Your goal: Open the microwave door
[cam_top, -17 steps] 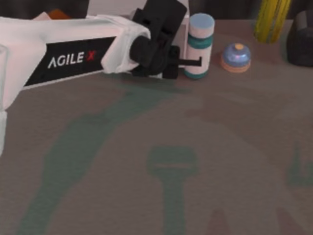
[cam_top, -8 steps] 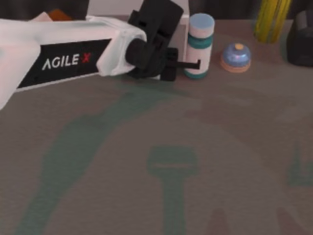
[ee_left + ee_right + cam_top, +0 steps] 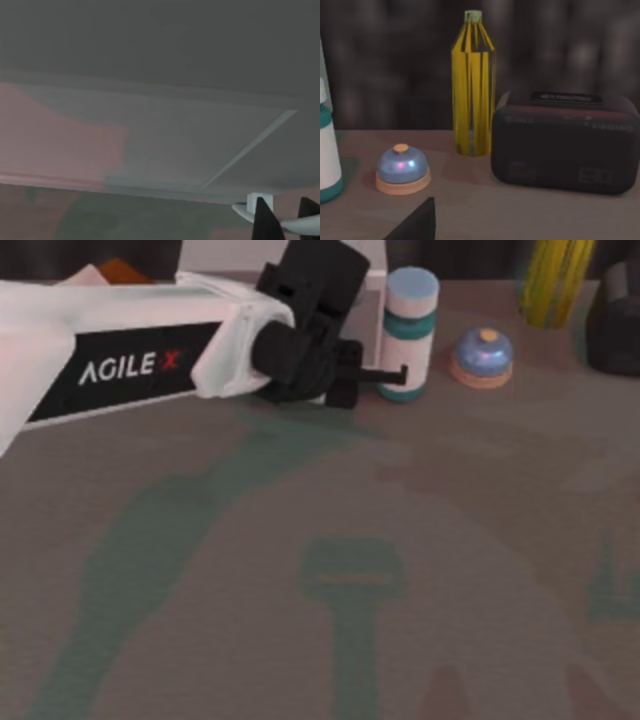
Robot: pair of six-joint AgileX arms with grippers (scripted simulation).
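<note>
- The left arm (image 3: 130, 355) reaches across the far left of the table (image 3: 320, 570) in the top view, its white forearm marked AGILE X.
- The left gripper (image 3: 385, 373) sits at the far edge, at the front of the microwave (image 3: 250, 258), whose white top shows behind the black wrist.
- In the left wrist view the microwave door (image 3: 165, 140) fills most of the picture, a grey translucent pane with pinkish colour showing through it on one side.
- A small white handle (image 3: 252, 207) juts from the door's edge, and the dark fingertips (image 3: 264, 222) stand on either side of it, with a gap between them.
- Just right of the gripper stands a white and teal canister (image 3: 410, 332), then a blue bell (image 3: 482, 357) on an orange base.
- A yellow bottle (image 3: 472, 85) and a dark box (image 3: 565, 145) stand farther right.
- The right gripper shows only as a dark edge in its own wrist view; whether it is open cannot be told.
</note>
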